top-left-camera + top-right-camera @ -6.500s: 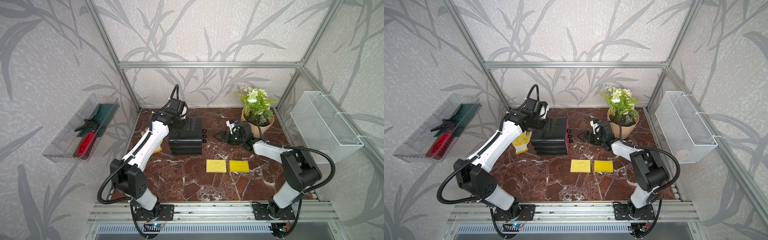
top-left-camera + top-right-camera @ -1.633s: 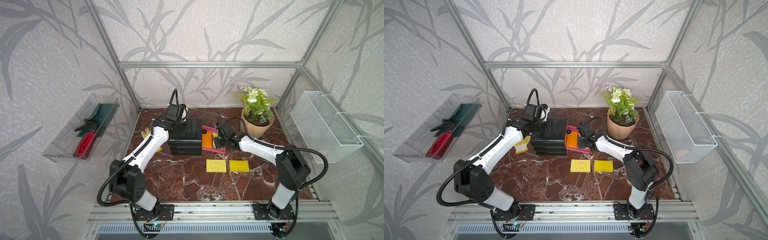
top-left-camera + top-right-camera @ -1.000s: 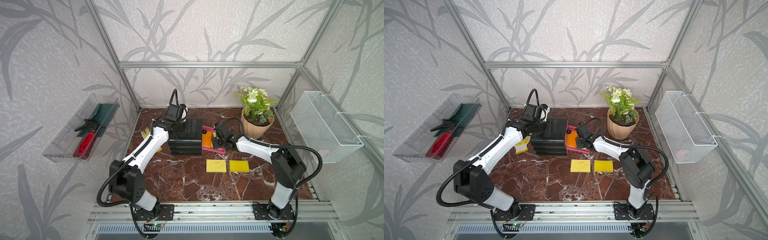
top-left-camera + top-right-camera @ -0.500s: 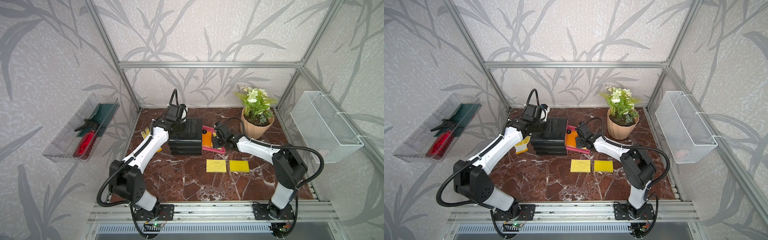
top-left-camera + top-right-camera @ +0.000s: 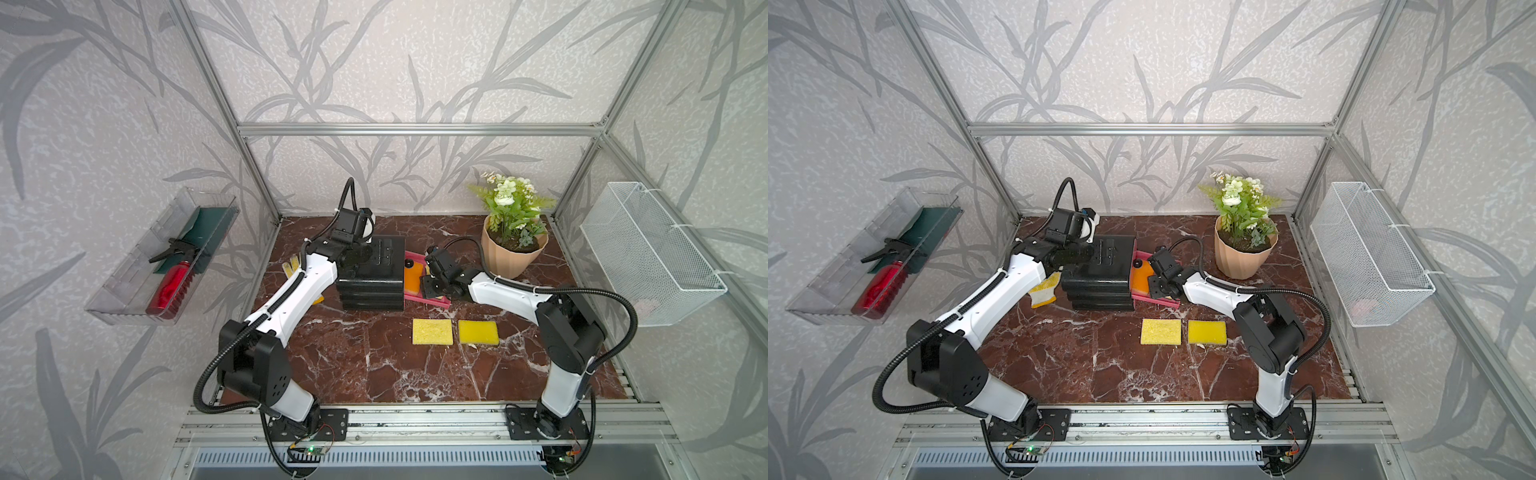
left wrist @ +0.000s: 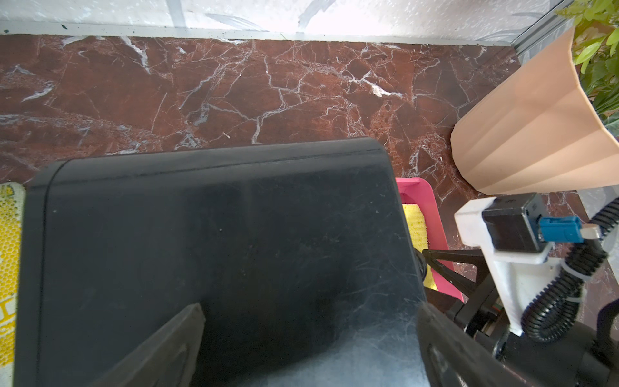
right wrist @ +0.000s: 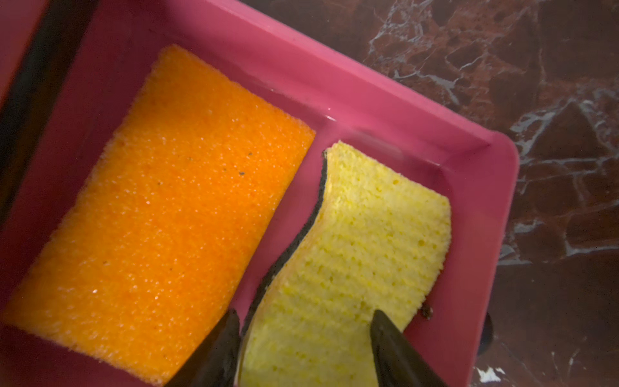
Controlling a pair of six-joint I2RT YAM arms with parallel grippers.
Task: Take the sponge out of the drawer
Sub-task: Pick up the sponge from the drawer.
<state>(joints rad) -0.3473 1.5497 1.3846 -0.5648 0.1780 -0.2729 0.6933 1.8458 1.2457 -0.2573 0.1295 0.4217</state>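
**Soft sponge, take it at the waist**

My right gripper (image 7: 304, 321) stands half spread astride the yellow sponge (image 7: 365, 234); I cannot tell whether it bites yet. That sponge sits in the pink drawer (image 5: 438, 302), mid-frame in a top view, just right of the black cabinet (image 5: 374, 276). I judge it light, soft and squashy, so I pinch across its narrow waist. My left gripper (image 6: 310, 310) is spread wide over the cabinet. I count four sponges. Two are in the drawer, the other being the orange sponge (image 7: 181, 207). Two lie on the marble: the pale sponge (image 5: 432, 331) and the deep-yellow sponge (image 5: 478, 332).
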